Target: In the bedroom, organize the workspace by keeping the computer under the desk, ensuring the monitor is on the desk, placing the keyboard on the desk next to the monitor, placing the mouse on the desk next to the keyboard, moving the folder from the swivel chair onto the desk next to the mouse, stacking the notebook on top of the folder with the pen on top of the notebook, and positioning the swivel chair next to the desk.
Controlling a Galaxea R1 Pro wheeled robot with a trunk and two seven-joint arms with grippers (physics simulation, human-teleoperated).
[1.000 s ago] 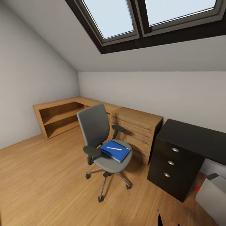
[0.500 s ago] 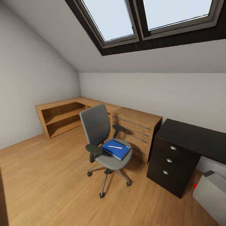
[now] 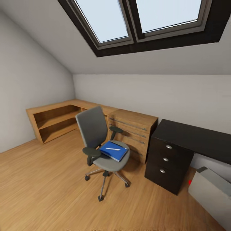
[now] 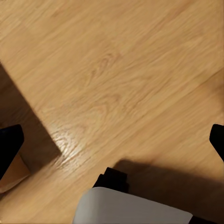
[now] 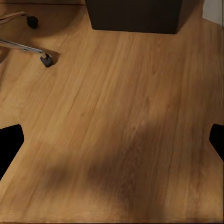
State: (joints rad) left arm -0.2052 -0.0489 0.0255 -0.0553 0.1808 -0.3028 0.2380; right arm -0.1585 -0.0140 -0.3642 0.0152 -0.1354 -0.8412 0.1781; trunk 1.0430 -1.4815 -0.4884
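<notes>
Both grippers are hanging over bare floor [image 5: 121, 130], left gripper [image 4: 112, 144] and right gripper [image 5: 114, 140] spread wide and holding nothing. Nearest, the computer [image 3: 211, 192] is standing on the floor under the desk [image 3: 192, 136]. Farther off, the chair [image 3: 101, 141] is carrying the folder [image 3: 112, 151] with the pen [image 3: 113, 149] lying on top. The robot is probably backing away a little; it still has to stop square to the seat, close enough to reach the pen first.

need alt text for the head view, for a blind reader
A grey swivel chair stands on a wooden floor with a blue folder and white pen on its seat. Right of it: a black desk and pale computer.
</notes>
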